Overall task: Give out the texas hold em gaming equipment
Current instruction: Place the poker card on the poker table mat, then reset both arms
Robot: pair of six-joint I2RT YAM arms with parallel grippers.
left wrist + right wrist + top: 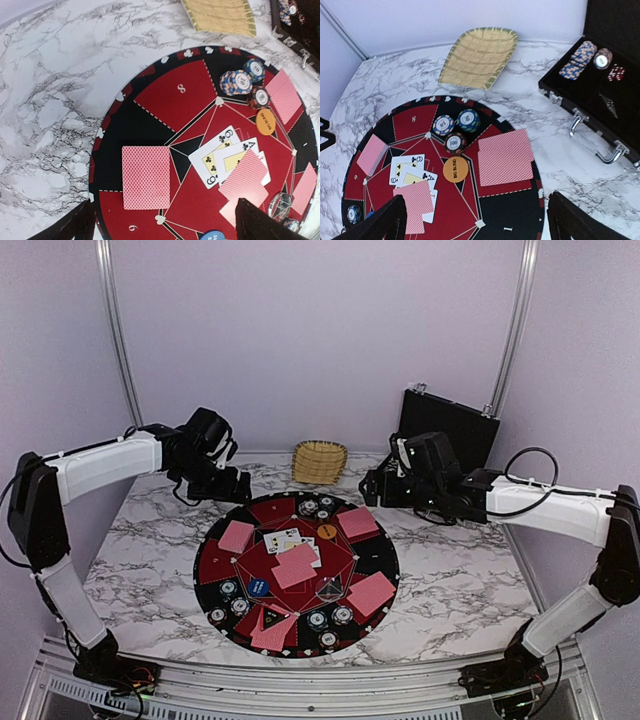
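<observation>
The round black-and-red mat [382, 558] holds the equipment. Red-backed cards [236, 537] lie around it and in its centre, beside face-up cards [283, 539]. Chips [315, 508] stand at the far edge, next to an orange disc [327, 532]; a blue disc [259, 588] lies lower left. My left gripper [228, 485] hovers open above the mat's far-left rim, over one card [146, 177], holding nothing. Over the far-right rim my right gripper [375, 488] is open and empty, near stacked cards [505, 156] and the orange disc [456, 169].
A woven basket [320, 461] sits behind the mat at the table's back edge. An open black case [448, 428] stands at the back right, with more chips [577, 60] inside and metal latches facing the mat. White marble table [450, 580] surrounds the mat.
</observation>
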